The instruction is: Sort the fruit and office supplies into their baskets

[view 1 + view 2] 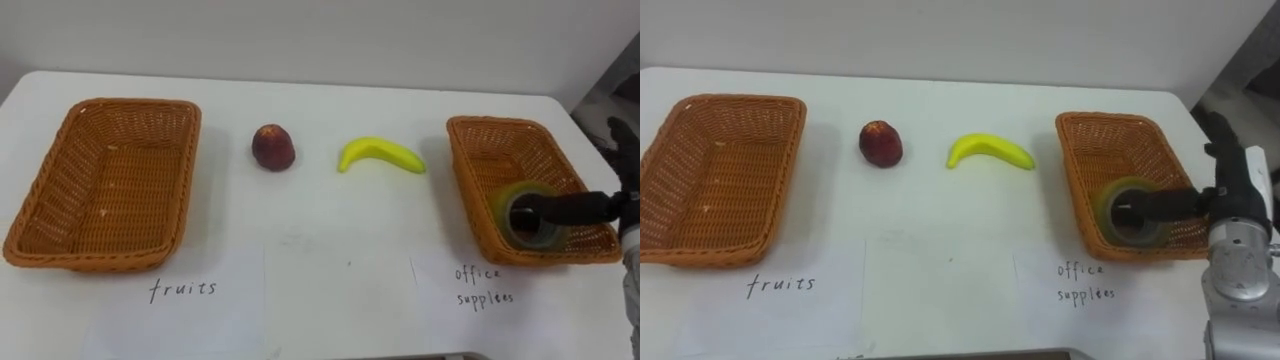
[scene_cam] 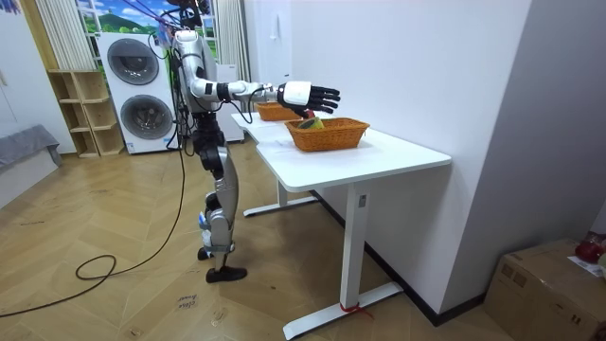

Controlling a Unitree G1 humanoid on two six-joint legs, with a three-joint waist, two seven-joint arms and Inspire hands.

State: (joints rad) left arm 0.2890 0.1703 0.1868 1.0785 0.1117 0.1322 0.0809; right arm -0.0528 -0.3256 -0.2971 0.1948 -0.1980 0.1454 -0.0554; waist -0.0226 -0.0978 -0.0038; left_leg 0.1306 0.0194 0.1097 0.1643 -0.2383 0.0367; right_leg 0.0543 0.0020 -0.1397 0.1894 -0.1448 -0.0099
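With the right robot hand (image 1: 1232,200) spread open over the office basket (image 1: 1110,119), the banana (image 1: 990,150) left of it looks light, soft and slippery, so grasp it gently mid-curve.

2 baskets (image 1: 130,103) (image 1: 490,121) – 1 apple (image 1: 272,147), 1 banana (image 1: 380,155), 1 tape roll (image 1: 501,205)

And the robot is standing upright with its right arm working: upper arm hanging down, elbow bending, forearm holding level and stretching forward. The right hand (image 1: 1230,192) is hovering out front, its fingers (image 1: 1213,130) reaching straight and spread apart. The thumb (image 1: 1165,205) is pointing out sideways toward the robot's left, and the pale wrist (image 1: 1238,262) is sitting just behind the hand.
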